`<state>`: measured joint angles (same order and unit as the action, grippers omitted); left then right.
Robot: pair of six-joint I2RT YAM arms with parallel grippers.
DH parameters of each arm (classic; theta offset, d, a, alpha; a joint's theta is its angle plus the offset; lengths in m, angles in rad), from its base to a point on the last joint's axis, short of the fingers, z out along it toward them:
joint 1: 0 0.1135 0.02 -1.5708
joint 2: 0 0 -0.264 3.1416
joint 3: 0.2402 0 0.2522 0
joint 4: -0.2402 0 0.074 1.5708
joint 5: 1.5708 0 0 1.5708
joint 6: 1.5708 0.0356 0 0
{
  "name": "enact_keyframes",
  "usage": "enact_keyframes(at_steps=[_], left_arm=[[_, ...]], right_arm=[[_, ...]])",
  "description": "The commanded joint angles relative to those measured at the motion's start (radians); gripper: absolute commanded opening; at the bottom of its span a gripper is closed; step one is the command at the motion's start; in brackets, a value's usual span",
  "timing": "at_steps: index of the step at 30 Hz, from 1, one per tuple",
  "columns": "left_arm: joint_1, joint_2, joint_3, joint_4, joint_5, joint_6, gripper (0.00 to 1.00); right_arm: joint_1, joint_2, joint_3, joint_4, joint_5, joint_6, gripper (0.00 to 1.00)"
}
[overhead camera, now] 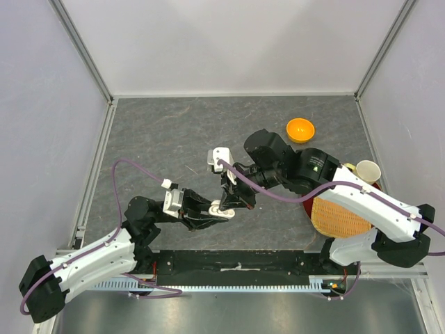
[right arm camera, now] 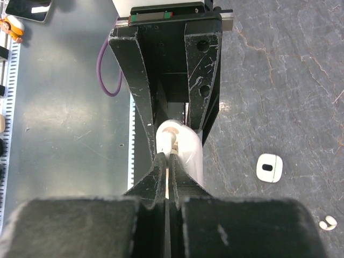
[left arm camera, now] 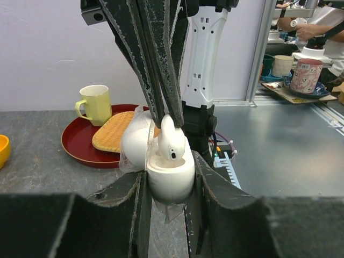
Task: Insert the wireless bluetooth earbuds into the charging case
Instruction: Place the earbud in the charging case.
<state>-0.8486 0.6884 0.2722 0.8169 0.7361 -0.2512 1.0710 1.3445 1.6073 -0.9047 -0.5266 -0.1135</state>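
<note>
The left claw [left arm camera: 170,187] is closed from both sides on 1 white charging case [left arm camera: 171,180] and holds it upright above the grey tabletop [overhead camera: 174,139]. The case's lid [left arm camera: 135,145] is swung open behind it. The right claw [right arm camera: 169,161] comes down from above with its 2 fingers [left arm camera: 161,80] pressed almost together, pinching 1 glossy white earbud [left arm camera: 172,141]. The earbud stands upright in the open top of the case, its lower end down in the well and its rounded head above the rim. Both claws meet near the middle of the tabletop, just ahead of the arm bases.

In the right wrist view, 1 second white case [right arm camera: 269,167] with a dark oval mark lies flat on the tabletop, apart from the held one. Near it, at the lower right edge, lies a small white earbud piece [right arm camera: 327,222]; I cannot tell whether it is 1 or 2.

To the right stands 1 red tray [left arm camera: 80,145] carrying 1 pale yellow mug [left arm camera: 95,105] and 1 woven mat [left arm camera: 115,131]. Farther back on the tabletop sits 1 orange bowl [overhead camera: 300,129].
</note>
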Motion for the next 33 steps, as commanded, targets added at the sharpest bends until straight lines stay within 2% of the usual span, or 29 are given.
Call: enact_keyframes(at_steps=[1,12,20,23,30,33], left_arm=[[-0.003,-0.004,0.044,0.044,0.020,-0.028,0.02],[-0.001,-0.001,0.047,0.053,0.000,-0.026,0.02],[-0.003,-0.032,0.027,0.057,-0.050,-0.007,0.02],[-0.003,-0.038,0.022,0.054,-0.058,-0.003,0.02],[-0.001,-0.041,0.019,0.050,-0.060,-0.003,0.02],[-0.001,-0.046,0.016,0.047,-0.064,-0.002,0.02]], right_arm=[[0.015,0.021,0.057,-0.028,0.048,-0.025,0.00],[0.056,0.051,0.046,-0.036,0.114,-0.011,0.02],[0.058,0.039,0.065,-0.030,0.143,-0.012,0.29],[0.056,0.028,0.069,-0.014,0.155,-0.012,0.35],[0.058,0.002,0.075,0.035,0.218,0.011,0.41],[0.056,-0.022,0.072,0.065,0.247,0.020,0.48]])
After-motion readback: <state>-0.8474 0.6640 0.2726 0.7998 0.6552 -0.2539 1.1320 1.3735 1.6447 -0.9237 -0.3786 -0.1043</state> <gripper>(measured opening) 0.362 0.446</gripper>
